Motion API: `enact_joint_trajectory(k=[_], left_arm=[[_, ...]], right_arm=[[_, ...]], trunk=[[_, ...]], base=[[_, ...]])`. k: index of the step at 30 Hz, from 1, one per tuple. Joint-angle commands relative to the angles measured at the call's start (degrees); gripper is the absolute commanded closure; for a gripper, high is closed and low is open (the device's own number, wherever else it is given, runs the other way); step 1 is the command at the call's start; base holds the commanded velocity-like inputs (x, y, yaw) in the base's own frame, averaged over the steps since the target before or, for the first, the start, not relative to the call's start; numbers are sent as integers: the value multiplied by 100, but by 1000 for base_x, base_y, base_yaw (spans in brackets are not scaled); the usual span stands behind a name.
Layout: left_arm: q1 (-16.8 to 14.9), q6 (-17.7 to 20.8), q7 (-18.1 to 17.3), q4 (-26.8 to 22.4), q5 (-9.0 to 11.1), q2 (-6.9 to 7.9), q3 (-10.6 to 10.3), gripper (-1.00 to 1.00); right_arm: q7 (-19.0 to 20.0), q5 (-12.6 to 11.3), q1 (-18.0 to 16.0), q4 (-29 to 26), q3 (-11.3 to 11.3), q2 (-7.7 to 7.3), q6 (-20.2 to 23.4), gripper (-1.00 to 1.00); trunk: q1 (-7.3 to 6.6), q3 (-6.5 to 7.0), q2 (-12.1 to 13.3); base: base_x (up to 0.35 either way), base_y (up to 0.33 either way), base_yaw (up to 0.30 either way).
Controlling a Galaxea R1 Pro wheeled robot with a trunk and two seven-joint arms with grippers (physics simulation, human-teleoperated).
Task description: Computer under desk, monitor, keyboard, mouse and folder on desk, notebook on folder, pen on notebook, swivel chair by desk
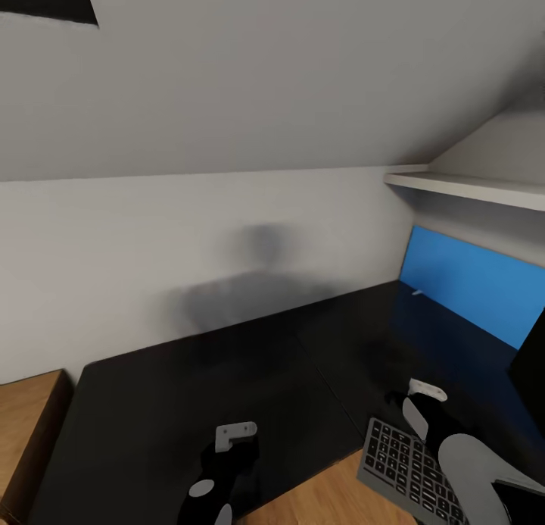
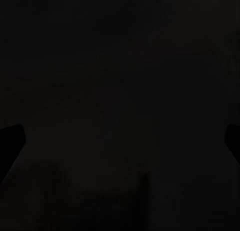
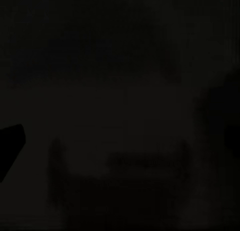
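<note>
Two robot arms reach out over the big black counter in the head view. The left tool hangs just over the near edge of the shiny black top, with a pale grey bracket on its wrist. Its fingers are too dark against the top to make out, so I cannot tell if it is released or clenched. The right tool sits over the far end of the keyboard, and I cannot tell if it is released, clenched, or touching the keys. The keyboard is dark grey with pale letters. It sticks out past the near edge of the counter, over the wooden floor. Part of it is hidden under the grey right arm. Farther back on the right, a large blue panel stands up against the white wall, under a white shelf. A small pale stick, maybe the pen, lies by the panel's lower left corner, but it is too small to be sure. A black shape, maybe the monitor, shows at the right edge. A light wooden chest stands beside the counter on the left. Both wrist views are nearly all black, with dark finger shapes at their edges.
</note>
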Motion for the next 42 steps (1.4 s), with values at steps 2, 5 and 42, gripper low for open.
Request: enact_joint_trajectory(k=[2,5,42], left_arm=[[-4,16,49,-8,57,5,-12,-100],[-4,16,48,-8,57,8,-12,-100],[-4,25,48,2,57,9,-12,-100]], right_arm=[[-33,-56,-2,-7,16,-1,25,-100],[-43,-54,-2,36,25,-1,25,-100],[-16,-28,-2,122,53,24,-12,-100]], trunk=[[-2,-7,-5],[-2,-7,-5],[-2,-7,-5]], base=[[-241,0,0],[-248,0,0],[-78,0,0]])
